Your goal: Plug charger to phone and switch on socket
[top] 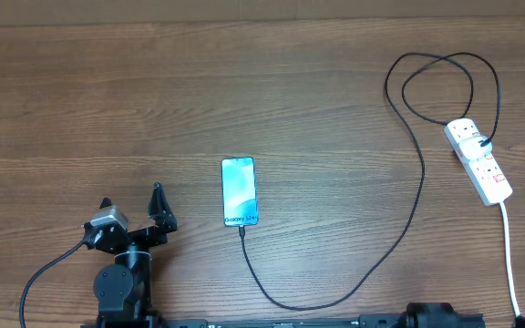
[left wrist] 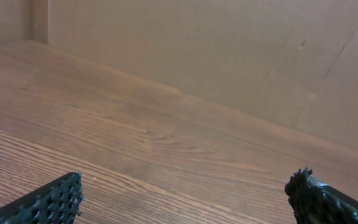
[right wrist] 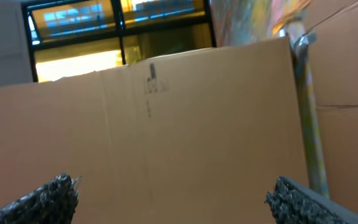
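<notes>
Phone [top: 238, 191] lies flat near mid tabletop [top: 317, 109], screen up and lit light blue, long axis running front-back. Charger [top: 399, 241], a thin black cable, meets the phone's near short edge; tip looks seated there but it's too small to confirm. From there the cable sweeps toward the front edge, curves right, climbs toward the far right and makes a loose loop just behind the socket [top: 478, 160]. Its other end sits on the socket as a small black plug at the far end of the strip. Socket is a white strip, angled, at the right side of the tabletop, well apart from the phone. Red switches visible, on/off position can't tell. Thick white cord [top: 509, 260] leaves the socket's near end toward the front edge.

Left tool [top: 132, 199] sits front-left, well left of the phone, touching nothing. In left wrist view the left tool [left wrist: 188, 186] is released: fingers [left wrist: 58, 202] spread wide, only bare wood between them.

Right tool [right wrist: 171, 186] is not seen overhead. In right wrist view it is also released, fingers [right wrist: 55, 196] at the frame's lower corners, nothing gripped, facing a cardboard wall [right wrist: 197, 118].
</notes>
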{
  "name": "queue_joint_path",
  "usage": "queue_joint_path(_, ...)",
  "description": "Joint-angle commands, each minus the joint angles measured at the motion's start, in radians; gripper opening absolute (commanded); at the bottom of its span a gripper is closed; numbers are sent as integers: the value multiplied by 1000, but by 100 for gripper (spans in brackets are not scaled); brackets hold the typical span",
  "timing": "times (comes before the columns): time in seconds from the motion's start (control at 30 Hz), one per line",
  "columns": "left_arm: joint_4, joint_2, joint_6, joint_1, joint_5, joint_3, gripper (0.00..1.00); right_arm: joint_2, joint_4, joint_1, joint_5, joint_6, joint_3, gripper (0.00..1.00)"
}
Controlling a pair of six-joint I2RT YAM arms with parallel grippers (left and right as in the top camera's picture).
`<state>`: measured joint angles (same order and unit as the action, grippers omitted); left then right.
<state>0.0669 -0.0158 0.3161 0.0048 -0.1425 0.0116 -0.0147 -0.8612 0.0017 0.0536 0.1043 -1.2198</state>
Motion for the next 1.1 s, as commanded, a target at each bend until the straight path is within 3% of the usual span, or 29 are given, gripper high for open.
queue_joint_path(0.0,-2,10,13,8,5,-6,100,10,11,4,-35,-1,33,100)
queue_joint_path(0.17,-2,10,13,8,5,-6,99,10,88,4,-121,-1,159,100)
queue_joint_path(1.07,-2,10,13,8,5,-6,100,11,1044,-4,-284,-27,1048,100)
